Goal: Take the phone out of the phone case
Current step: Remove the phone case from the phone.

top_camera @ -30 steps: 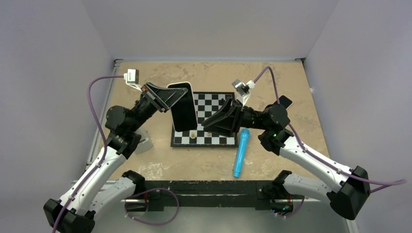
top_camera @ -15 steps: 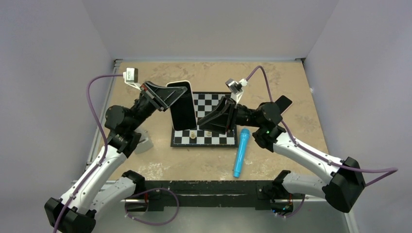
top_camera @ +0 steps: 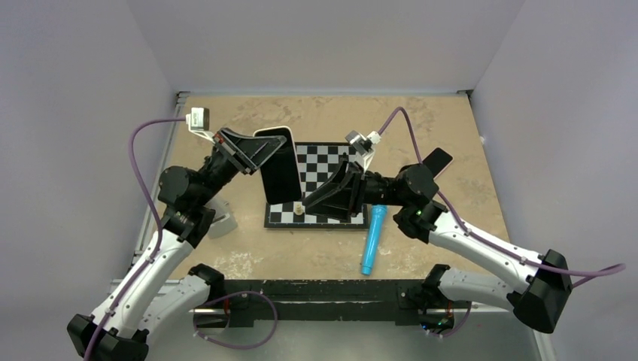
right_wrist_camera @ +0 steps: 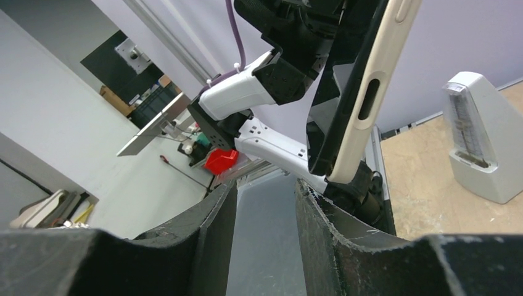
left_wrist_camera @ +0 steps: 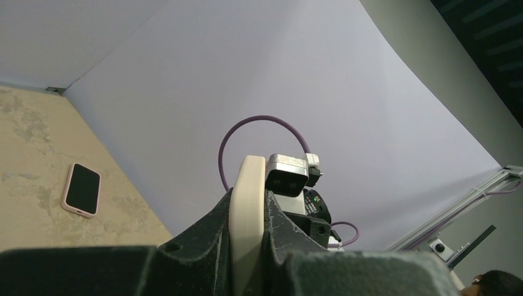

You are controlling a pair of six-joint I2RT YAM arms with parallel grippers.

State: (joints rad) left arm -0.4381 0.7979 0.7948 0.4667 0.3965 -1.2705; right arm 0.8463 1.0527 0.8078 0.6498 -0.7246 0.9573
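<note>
Top external view: the phone (top_camera: 280, 174), in its cream case (top_camera: 274, 132), is held off the table above the left edge of the chessboard (top_camera: 331, 162), between the two arms. Its long axis stands close to upright with a slight lean, and the dark face is turned toward the near right. The left gripper (top_camera: 258, 153) has it from the left, pinched narrow across its thickness at the upper half. In the left wrist view the case's edge sits squeezed between both fingers (left_wrist_camera: 290, 246), so that grip looks firm.

The right gripper (top_camera: 307, 207) is the free one and the nearer to the phone's lower end. It points left, with that end lying just ahead of and above its tips. In the right wrist view the phone runs edge-on from upper right down to lower left, and its bottom corner ends right over the right-hand finger. The jaws stand about half open with nothing between them. Whether the corner touches that finger I cannot tell, since the angle flattens the gap.

As I judge it, the coming move depends on lining those jaws up across the thin edge at the bottom, so one arm can pull against the other.

A second phone (top_camera: 436, 159) lies flat at the far right, well apart.
</note>
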